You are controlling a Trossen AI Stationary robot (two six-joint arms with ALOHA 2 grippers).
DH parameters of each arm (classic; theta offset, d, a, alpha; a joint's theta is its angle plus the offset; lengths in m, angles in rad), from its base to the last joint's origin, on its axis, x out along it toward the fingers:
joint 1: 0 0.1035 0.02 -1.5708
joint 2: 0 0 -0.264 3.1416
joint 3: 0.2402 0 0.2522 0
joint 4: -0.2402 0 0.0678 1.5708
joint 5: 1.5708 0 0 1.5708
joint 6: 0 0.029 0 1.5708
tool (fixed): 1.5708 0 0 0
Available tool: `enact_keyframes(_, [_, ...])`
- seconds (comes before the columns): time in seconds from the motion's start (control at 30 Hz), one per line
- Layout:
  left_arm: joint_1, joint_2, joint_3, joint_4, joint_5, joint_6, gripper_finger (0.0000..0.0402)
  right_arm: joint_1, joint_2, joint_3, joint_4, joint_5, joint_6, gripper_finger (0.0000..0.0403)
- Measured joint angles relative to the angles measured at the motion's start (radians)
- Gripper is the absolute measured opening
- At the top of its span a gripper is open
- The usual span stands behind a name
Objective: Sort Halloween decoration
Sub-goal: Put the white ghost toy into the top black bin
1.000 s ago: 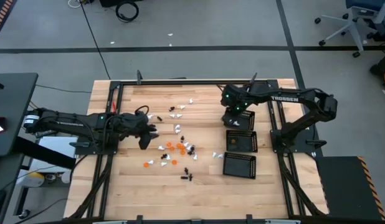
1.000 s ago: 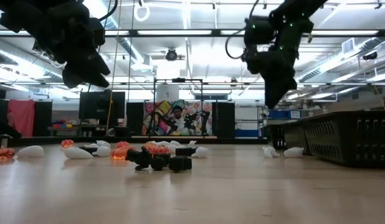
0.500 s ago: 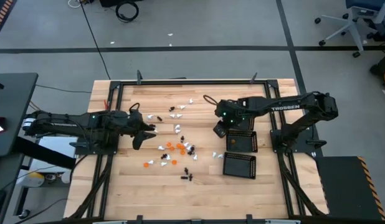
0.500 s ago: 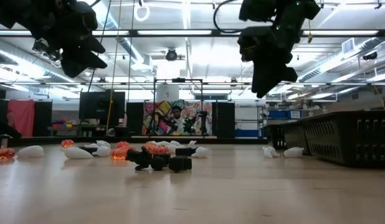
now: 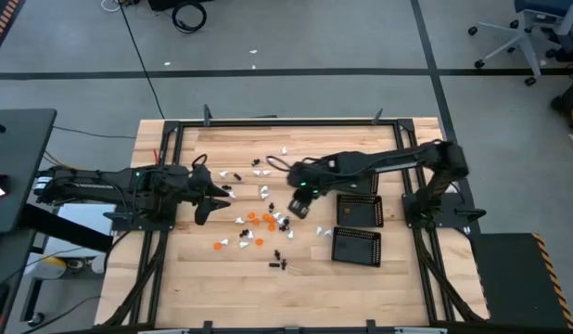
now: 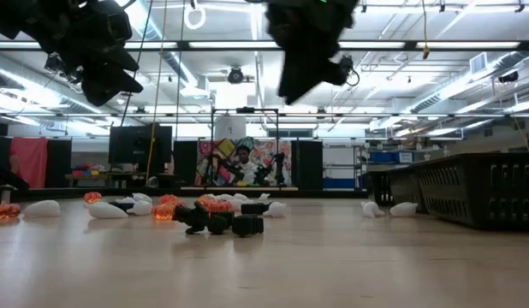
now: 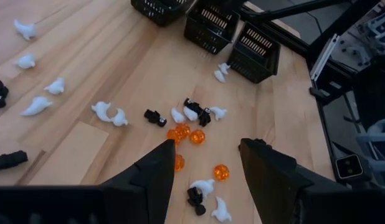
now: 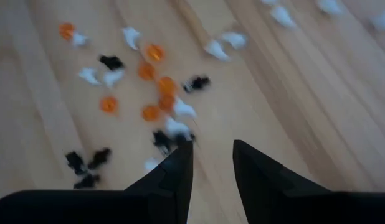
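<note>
The right claw [image 5: 299, 206] hangs above the wooden surface [image 5: 212, 278], off it, at the edge of the scatter of Halloween decoration [image 5: 264, 221], with its fingers [image 8: 180, 168] parted by a narrow gap and nothing between them. In its own wrist view the trinkets lie just ahead of and below the fingertips: orange pieces [image 8: 156, 93] in a loose cluster, white pieces [image 8: 180, 109] among them, and black pieces [image 8: 86, 163] off to one side, all resting on the wood and none touching the claw. The three black mesh trays [image 5: 357, 209] stand in a row on the far side of this claw from the pile, close beside it but apart. The left claw [image 5: 212, 197] is held over the surface on the opposite side of the pile, facing the right claw across it, its fingers [image 7: 154, 174] partly open and empty; past its tips the wrist view shows the same orange [image 7: 187, 134], white [image 7: 109, 112] and black [image 7: 154, 116] trinkets strewn on the wood, with the trays [image 7: 212, 22] beyond them. In the low view both claws sit high above the surface, the left [image 6: 106, 81] over one end of the scatter and the right [image 6: 303, 60] nearer the middle, while the trinkets [image 6: 215, 216] lie on the wood beneath them.
</note>
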Motion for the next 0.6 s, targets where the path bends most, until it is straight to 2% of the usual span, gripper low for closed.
enact_keyframes(0.23, [0.0, 0.0, 0.0, -0.088, 0.001, -0.032, 0.0192, 0.052, 0.148, 0.165, 0.063, -0.001, -0.139, 0.0118])
enact_keyframes(0.43, [0.0, 0.0, 0.0, -0.142, 0.034, -0.059, 0.0192, 0.084, 0.204, 0.169, 0.096, -0.054, -0.124, 0.0127])
enact_keyframes(0.6, [0.0, 0.0, 0.0, -0.152, 0.044, -0.059, 0.0192, 0.111, 0.215, 0.168, 0.102, -0.095, -0.123, 0.0156])
